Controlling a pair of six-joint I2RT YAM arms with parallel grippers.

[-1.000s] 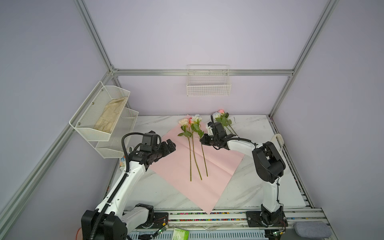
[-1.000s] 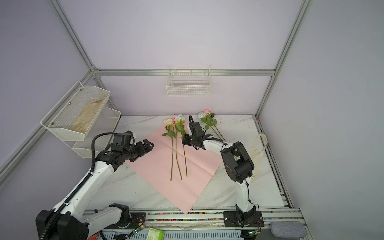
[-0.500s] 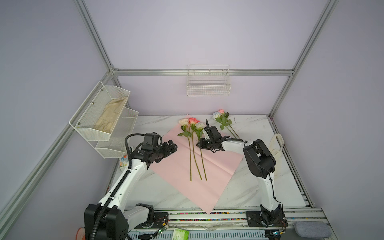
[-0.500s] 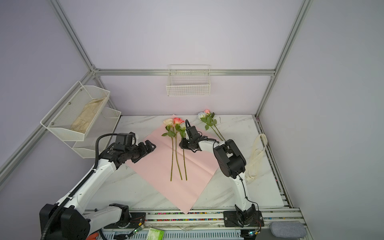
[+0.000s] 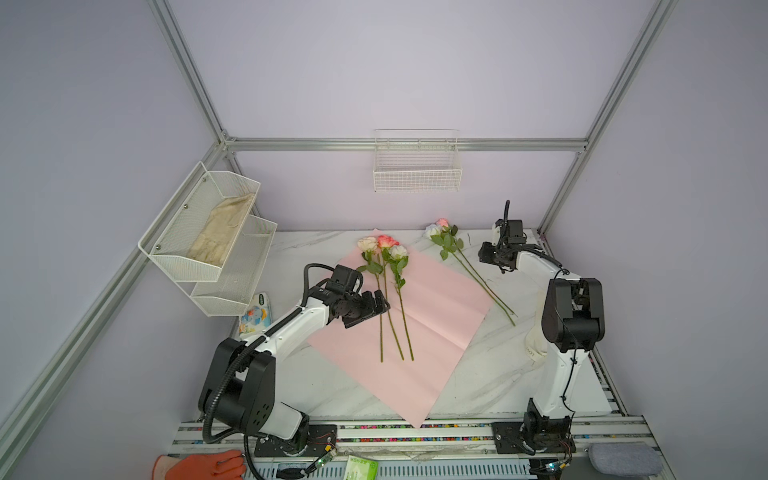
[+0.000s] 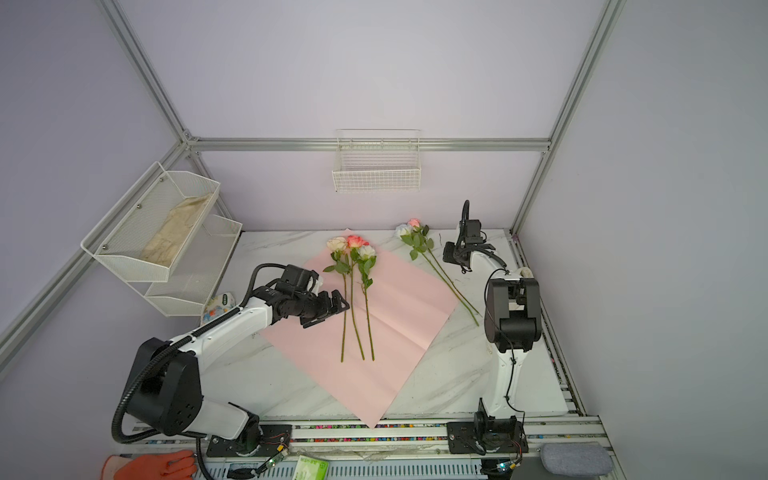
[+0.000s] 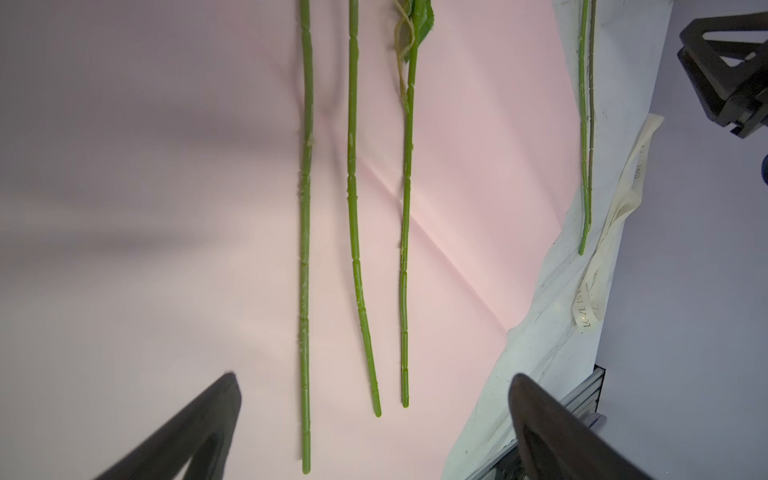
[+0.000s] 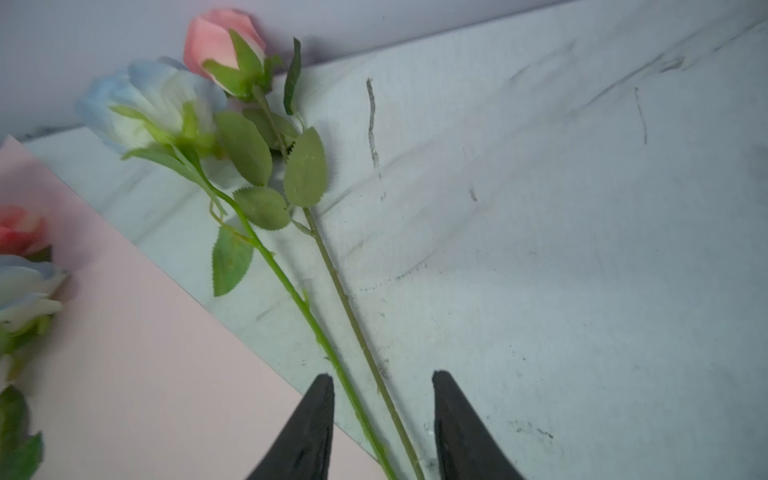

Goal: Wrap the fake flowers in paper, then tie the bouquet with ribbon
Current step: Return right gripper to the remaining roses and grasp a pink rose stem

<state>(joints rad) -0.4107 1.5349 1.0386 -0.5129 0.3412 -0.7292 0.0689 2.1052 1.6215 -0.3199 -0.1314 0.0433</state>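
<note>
The bouquet of fake flowers is not gathered yet. Nearest the camera, three roses (image 5: 387, 242) lie side by side on the pink paper (image 5: 436, 299), cut ends toward the front and heads away. The left gripper (image 5: 373, 308) hovers just beside the leftmost stem about halfway up, its jaws spread fully and holding nothing.

Farther back, off the paper on the bare worktop (image 5: 478, 365), the two loose roses (image 5: 446, 243) lie close together. Their long axis runs diagonally — heads at the far wall, stem ends toward the near right. The right gripper (image 5: 485, 257) sits just to their right near the leafy end. Its jaws are partly apart and empty, and in the right wrist view both stems pass between them, lower down. That arm is plainly the nearer one, so the coming move likely falls to it — closing across the stems, then carrying them left onto the paper.
</note>
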